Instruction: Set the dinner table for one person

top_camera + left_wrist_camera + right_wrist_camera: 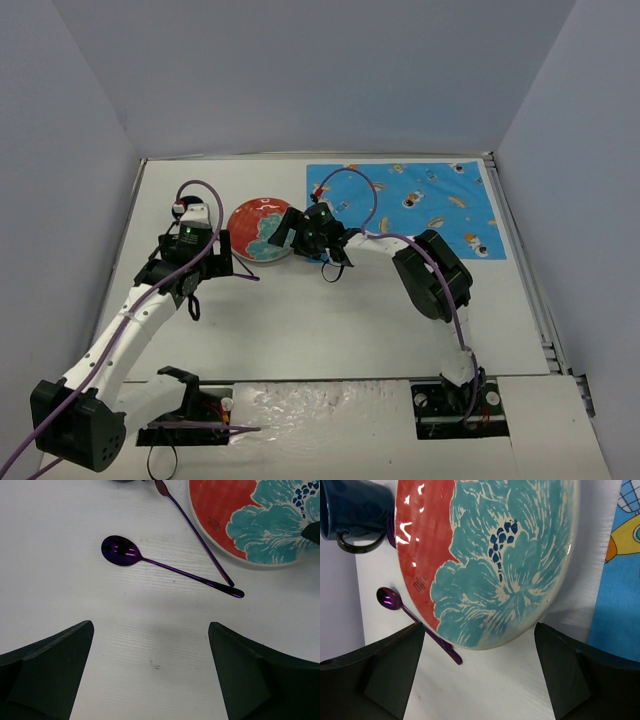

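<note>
Now, your left gripper (151, 640) hangs wide open and empty above the matte white dinner table (60, 590); descend squarely across the handle of the glossy purple metal spoon (172, 569). Your right gripper (479, 635), likewise spread and empty, faces the red-and-teal floral ceramic plate (490, 560), short of the blue cartoon-print mat (620, 610).

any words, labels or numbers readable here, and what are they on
No text can be read in any view.
Plate: a small dark printed mark on its red part, too small to read.
Blue mat: cartoon pictures only, no words visible.
</note>
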